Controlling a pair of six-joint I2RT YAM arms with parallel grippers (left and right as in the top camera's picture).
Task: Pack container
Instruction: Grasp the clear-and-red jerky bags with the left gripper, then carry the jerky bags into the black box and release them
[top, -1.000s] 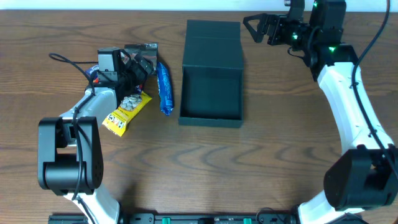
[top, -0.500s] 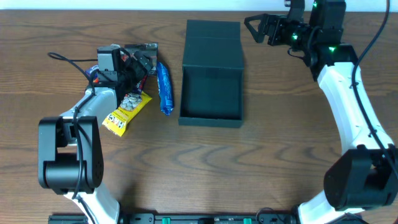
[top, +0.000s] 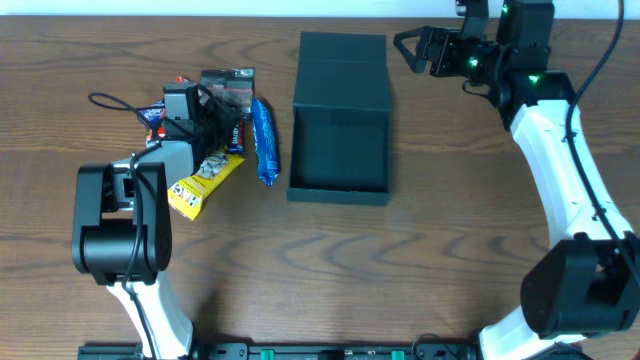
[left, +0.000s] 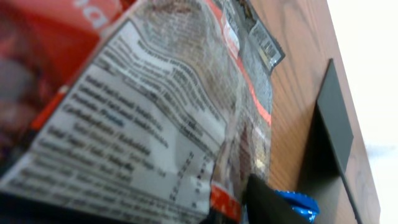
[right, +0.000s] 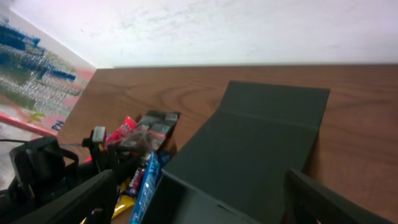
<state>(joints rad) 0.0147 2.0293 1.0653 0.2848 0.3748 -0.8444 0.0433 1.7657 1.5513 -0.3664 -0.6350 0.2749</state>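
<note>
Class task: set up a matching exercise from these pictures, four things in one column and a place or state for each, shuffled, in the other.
1 container
2 blue packet
3 yellow packet
4 right gripper

A jaws open, right of the lid
B aslant, farthest left of the four
C lid flap laid back, nothing inside
D just left of the container

Pairs: 1C, 2D, 3B, 4A

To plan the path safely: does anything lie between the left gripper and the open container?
Yes. A blue snack packet lies on the table between the left gripper and the container, near its left wall.
</note>
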